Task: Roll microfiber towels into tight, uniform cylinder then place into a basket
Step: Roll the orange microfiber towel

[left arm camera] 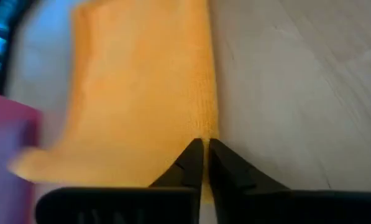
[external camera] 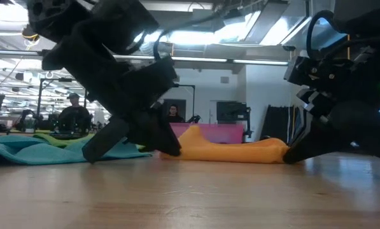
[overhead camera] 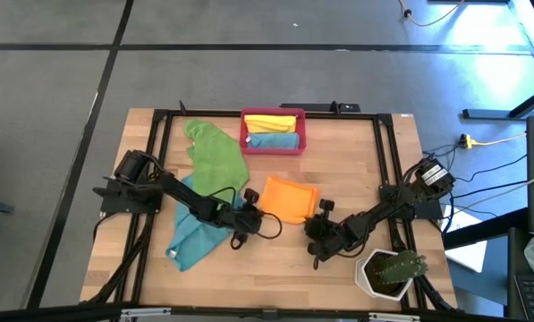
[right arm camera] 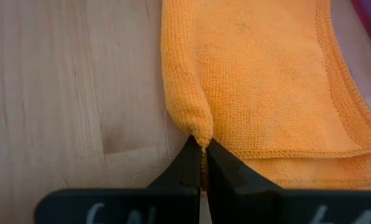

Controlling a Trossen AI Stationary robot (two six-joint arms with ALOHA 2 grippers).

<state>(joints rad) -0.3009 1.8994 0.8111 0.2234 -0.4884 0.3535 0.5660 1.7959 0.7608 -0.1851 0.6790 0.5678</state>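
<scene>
On the bench, near corners of the orange towel [overhead camera: 289,198] are pinched by left end effector [overhead camera: 251,196] and right end effector [overhead camera: 321,211]; rolling is judged next.

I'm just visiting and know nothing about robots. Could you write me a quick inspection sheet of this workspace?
Surface: wooden table in a black frame.
Job's things: orange towel flat at centre; green towel and teal towel loose on the left; red-pink basket holding yellow and blue towels.
Clutter: potted cactus at the near right corner.
Grippers: left gripper and right gripper each shut on an orange towel corner.
Cables: yellow and black leads on the floor, right.
Surroundings: people seated far behind.
</scene>
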